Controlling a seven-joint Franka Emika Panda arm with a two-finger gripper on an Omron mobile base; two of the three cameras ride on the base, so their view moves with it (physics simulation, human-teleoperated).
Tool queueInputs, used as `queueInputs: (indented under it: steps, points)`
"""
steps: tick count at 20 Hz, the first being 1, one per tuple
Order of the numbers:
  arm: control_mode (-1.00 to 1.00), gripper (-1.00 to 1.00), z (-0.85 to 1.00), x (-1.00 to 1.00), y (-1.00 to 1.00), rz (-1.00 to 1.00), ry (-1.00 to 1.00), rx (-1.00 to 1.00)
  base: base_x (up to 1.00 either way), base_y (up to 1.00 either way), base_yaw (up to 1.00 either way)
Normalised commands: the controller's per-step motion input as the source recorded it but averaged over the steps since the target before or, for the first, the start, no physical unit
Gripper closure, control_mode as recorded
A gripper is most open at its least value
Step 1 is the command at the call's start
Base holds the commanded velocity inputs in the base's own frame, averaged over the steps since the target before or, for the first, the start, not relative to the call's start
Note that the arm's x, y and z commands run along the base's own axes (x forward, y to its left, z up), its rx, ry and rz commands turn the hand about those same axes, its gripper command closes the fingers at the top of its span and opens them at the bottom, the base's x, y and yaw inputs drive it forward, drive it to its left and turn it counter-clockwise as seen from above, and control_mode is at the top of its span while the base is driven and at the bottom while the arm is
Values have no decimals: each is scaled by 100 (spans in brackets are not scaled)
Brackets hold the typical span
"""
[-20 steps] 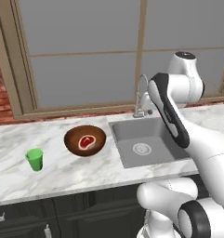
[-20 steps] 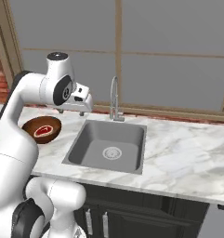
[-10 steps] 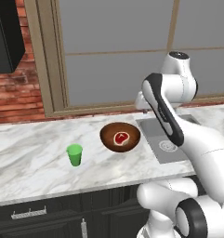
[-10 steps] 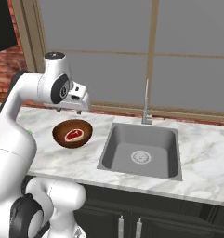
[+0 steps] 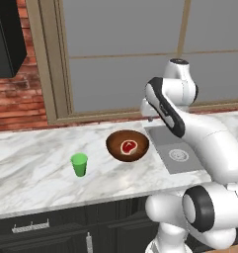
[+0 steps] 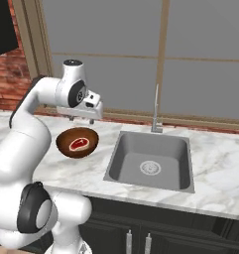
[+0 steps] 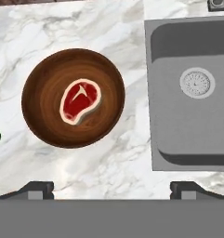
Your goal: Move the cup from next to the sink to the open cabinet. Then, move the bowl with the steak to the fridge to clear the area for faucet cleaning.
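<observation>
Left base view has the small bright green tumbler cup (image 5: 80, 164) standing whole at centre-left on the white marble counter (image 5: 26, 163); hand view catches just its edge at far left. Round dark brown wooden bowl (image 7: 73, 98) holds the red raw steak (image 7: 80, 101). Grey metal sink (image 7: 192, 93) right. Claw (image 7: 112, 188) open wide, bottom of frame, bowl above-left of it.

base drove on sideways, so whole view slid: cup (image 5: 79, 164) and bowl (image 5: 127, 146) w/ steak (image 5: 129, 146) now sit further right in left base view, sink (image 5: 176, 154) mostly behind arm. upper cabinet (image 5: 7, 40) has come into frame top left. gripper (image 7: 111, 188) unchanged rel. to arm, jaws wide; bowl just ahead-left of jaws, sink ahead-right.
</observation>
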Motion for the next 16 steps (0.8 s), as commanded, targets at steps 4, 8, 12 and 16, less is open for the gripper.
queueInputs:
  steps: [4, 8, 12, 16]
  points:
    - [-100, -100, -63, 28, -27, 0, 0, 12, 0, 0, 0]
    - [-100, -100, -77, 29, -4, 0, 0, 6, 0, 0, 0]
    - [-100, -100, -83, 28, 0, -1, 0, 0, 0, 0, 0]
    - [-100, -100, -76, 36, 0, 0, 1, 4, 0, 0, 0]
